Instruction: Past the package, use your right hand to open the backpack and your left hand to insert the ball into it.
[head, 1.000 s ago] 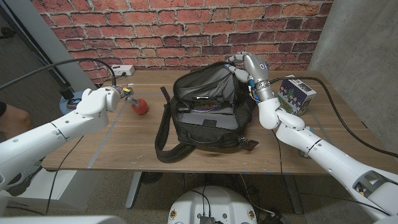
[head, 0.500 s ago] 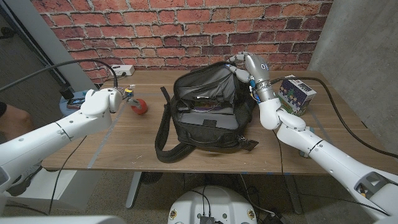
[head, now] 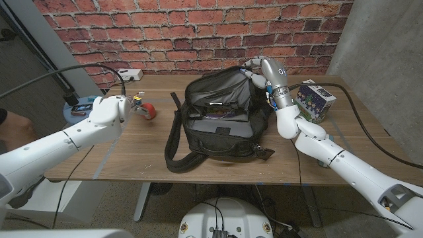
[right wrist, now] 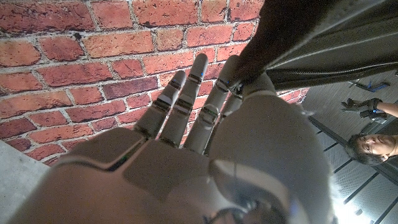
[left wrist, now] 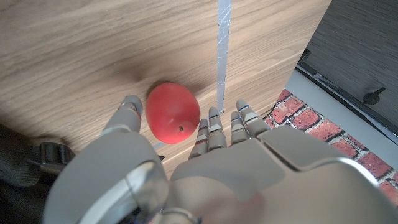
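A red ball (head: 151, 111) lies on the wooden table (head: 132, 149), left of the black backpack (head: 221, 116). My left hand (head: 135, 104) reaches over it; in the left wrist view the ball (left wrist: 173, 112) sits between the thumb and the spread fingers (left wrist: 211, 127), still on the wood. My right hand (head: 255, 71) grips the backpack's raised far flap, holding the main compartment open. In the right wrist view dark fabric (right wrist: 286, 37) runs out from between its fingers (right wrist: 186, 93). A colourful package (head: 314, 100) stands right of the backpack, beside my right forearm.
A white power strip (head: 130, 74) lies at the table's back left, with a cable looping over it. The backpack's strap (head: 173, 142) trails toward the front edge. A tape strip (left wrist: 222, 43) crosses the wood near the ball. A person's leg (head: 12, 123) shows at the left edge.
My left arm has shifted slightly toward the ball, its fingers open around it. The right hand and backpack flap have stayed put.
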Motion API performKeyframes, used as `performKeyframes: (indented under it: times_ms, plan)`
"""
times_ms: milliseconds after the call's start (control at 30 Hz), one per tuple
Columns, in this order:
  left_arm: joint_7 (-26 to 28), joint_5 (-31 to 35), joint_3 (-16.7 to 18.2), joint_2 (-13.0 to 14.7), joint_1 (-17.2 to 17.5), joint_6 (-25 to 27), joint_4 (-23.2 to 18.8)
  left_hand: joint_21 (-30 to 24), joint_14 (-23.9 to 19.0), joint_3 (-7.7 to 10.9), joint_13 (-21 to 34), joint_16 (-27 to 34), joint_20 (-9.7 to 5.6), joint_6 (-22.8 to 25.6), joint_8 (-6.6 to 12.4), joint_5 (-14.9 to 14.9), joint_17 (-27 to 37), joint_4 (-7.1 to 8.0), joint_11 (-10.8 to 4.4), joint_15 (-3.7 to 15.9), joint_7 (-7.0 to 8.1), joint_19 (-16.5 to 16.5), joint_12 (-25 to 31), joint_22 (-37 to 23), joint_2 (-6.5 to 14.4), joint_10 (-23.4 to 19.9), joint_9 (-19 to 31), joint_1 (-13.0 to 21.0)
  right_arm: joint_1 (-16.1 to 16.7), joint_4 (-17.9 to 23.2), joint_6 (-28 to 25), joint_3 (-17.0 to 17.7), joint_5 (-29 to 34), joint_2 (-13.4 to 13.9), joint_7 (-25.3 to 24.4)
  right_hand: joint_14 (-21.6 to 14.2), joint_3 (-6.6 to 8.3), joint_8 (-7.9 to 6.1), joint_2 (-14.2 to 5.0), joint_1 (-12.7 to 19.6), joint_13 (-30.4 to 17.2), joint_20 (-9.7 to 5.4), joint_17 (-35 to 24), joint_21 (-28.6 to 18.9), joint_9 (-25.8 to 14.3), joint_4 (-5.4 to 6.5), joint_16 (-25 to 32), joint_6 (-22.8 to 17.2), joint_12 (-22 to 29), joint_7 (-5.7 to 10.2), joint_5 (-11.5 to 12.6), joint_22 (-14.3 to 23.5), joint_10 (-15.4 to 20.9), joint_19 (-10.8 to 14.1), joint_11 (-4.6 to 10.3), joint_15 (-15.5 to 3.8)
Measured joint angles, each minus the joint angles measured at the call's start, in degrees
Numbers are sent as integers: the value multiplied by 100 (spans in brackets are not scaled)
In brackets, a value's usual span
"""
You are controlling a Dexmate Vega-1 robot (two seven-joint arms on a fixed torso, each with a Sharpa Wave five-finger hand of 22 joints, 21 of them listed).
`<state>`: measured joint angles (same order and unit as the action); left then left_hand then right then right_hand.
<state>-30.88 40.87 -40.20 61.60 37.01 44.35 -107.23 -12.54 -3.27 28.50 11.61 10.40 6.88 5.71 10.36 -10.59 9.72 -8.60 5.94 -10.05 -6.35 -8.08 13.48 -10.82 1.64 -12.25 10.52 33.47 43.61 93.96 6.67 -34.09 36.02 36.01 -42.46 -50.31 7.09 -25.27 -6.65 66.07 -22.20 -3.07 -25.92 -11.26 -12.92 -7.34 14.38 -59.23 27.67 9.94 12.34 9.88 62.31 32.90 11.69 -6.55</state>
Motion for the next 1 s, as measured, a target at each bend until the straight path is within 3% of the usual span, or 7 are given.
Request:
performKeyframes:
  times_ms: [733, 833, 1000]
  plan:
    - [196, 11, -59, 20, 43, 307, -149, 0, 39, -23, -1, 1, 112, -461, -65, 0, 0, -24, 122, -84, 112, -11, -77, 1, 0, 163, 0, 0, 63, 73, 39, 70, -29, 71, 60, -21, -32, -18, 6, 6, -24, 10, -27, 0, 0, -31, -41, 0, -44, 0, -1, 0, -1, -51, -1, -20]
    - [213, 11, -55, 32, 48, 366, -172, 0, 10, -47, -1, 2, 112, -541, -64, 0, 0, -1, 123, -113, 27, -11, -77, 1, 0, 162, 0, 0, 86, 105, 36, 86, -29, 84, 66, -21, -32, -17, 5, 6, -13, 10, -26, 0, 0, -31, -41, 0, -44, 0, -2, 0, -1, -51, -1, -20]
    - [266, 16, -49, 39, 48, 471, -184, 0, -61, -58, -9, 2, 99, -467, -16, 0, 0, -12, 28, -62, -255, -86, -77, 1, 0, 68, -13, 1, 126, 160, 5, 113, -29, 105, 86, -21, -32, -16, -2, -1, -24, 10, -53, 0, 0, -31, -63, 0, -44, 0, -4, 0, -1, -51, -1, -19]
